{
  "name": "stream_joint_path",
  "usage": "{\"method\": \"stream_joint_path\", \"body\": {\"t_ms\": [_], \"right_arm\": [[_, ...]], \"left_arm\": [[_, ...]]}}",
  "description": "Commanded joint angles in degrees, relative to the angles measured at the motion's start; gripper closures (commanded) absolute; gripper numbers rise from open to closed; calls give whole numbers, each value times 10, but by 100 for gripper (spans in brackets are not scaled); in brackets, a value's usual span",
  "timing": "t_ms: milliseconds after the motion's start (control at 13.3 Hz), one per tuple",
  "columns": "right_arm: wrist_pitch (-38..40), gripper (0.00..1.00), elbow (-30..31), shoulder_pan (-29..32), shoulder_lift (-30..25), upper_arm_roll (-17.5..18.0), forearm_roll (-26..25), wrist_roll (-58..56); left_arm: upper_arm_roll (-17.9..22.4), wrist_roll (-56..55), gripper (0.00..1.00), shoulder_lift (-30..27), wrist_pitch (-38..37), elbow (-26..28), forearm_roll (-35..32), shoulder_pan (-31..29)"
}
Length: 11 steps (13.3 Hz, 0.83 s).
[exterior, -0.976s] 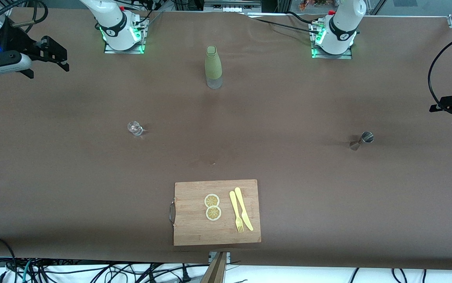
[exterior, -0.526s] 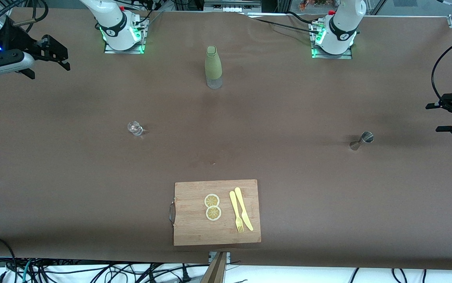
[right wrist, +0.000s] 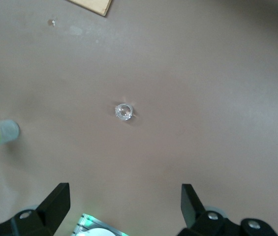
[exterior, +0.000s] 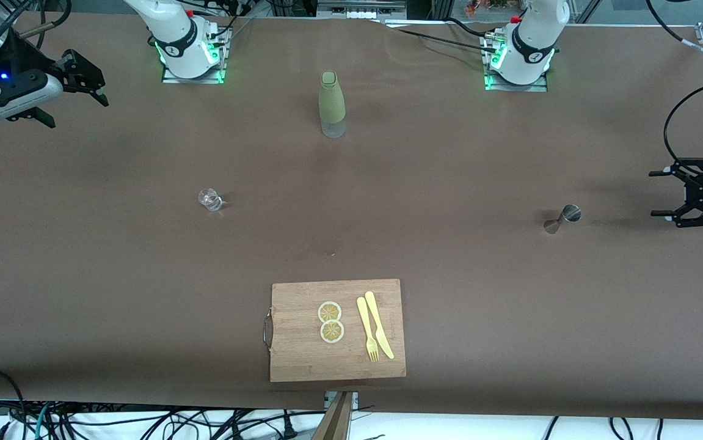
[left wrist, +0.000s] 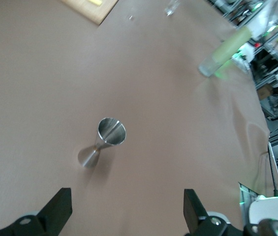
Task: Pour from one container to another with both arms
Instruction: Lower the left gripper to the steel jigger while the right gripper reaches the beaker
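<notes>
Brown table [exterior: 449, 183]; wooden cutting board [exterior: 302, 348] at the camera edge, bearing lemon slices [exterior: 330, 321] and a yellow fork and knife [exterior: 374, 333]; green bottle [exterior: 331, 104] upright between the arm bases; right gripper [exterior: 76, 82], jaws wide and empty, over its table end; left gripper [exterior: 675, 195], likewise wide and empty, near the steel jigger [exterior: 562, 218]; small clear glass [exterior: 209, 199] toward the right arm's end.

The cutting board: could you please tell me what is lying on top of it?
On the cutting board lie two lemon slices, touching, and beside them a yellow fork and knife. Whatever is under them is hidden.
</notes>
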State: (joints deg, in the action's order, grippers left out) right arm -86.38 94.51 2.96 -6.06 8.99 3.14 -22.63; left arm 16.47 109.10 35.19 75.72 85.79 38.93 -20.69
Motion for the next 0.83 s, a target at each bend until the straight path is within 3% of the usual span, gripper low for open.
{"method": "stream_joint_path", "body": {"t_ms": [0, 225, 450, 751], "right_arm": [[-8, 0, 8, 3, 5, -13, 9, -96], [-19, 0, 8, 5, 25, -48, 29, -243], [-41, 0, 8, 5, 52, -76, 31, -362], [-54, 0, 20, 27, 125, -120, 155, -547]], "left_arm": [[-3, 113, 0, 43, -25, -7, 46, -20], [-10, 218, 0, 76, -23, 1, 88, -39], [-50, 287, 0, 130, -15, 2, 126, -63], [-50, 384, 0, 187, -12, 14, 198, -58]]}}
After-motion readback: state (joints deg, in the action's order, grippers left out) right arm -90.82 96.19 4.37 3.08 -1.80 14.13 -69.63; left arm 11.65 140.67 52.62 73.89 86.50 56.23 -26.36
